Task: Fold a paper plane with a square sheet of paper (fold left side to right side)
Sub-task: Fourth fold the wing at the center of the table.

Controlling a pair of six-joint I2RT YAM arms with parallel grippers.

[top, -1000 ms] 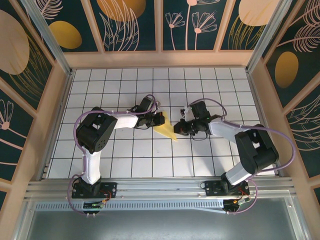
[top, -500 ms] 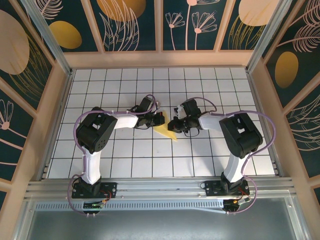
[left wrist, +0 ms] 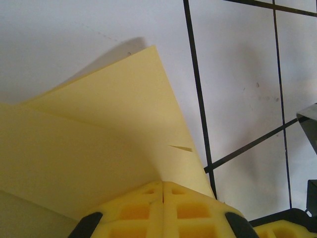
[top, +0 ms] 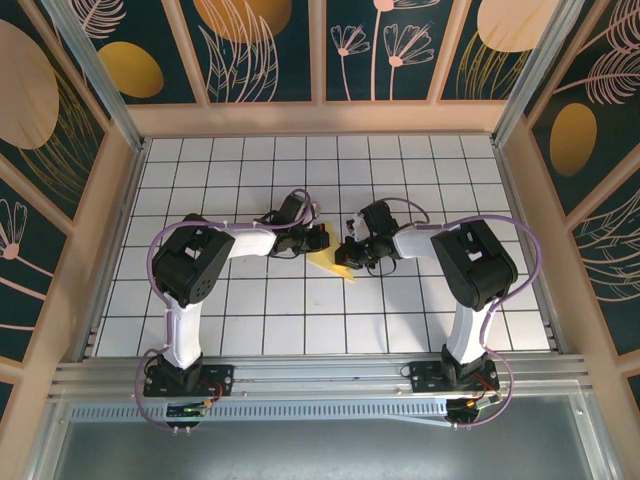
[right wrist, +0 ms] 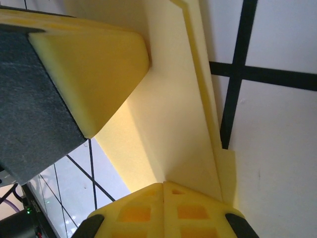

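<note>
Claws are both seen clenched: L claw (top: 320, 238) & R claw (top: 347, 252) are held close together, facing each other, at mid white-tiled table (top: 420, 170). Folded pale-yellow paper (top: 330, 266) lies on table btw. & just below them, pointed end toward near-right. Each claw's shut tips are set against the paper; whether it's actually pinched can't be told.

The top camera looks steeply down from above the near edge, taking in the whole tiled table (top: 250, 320). Both wrist cameras sit very close to the folded yellow paper (top: 333, 263), which all three views share
</note>
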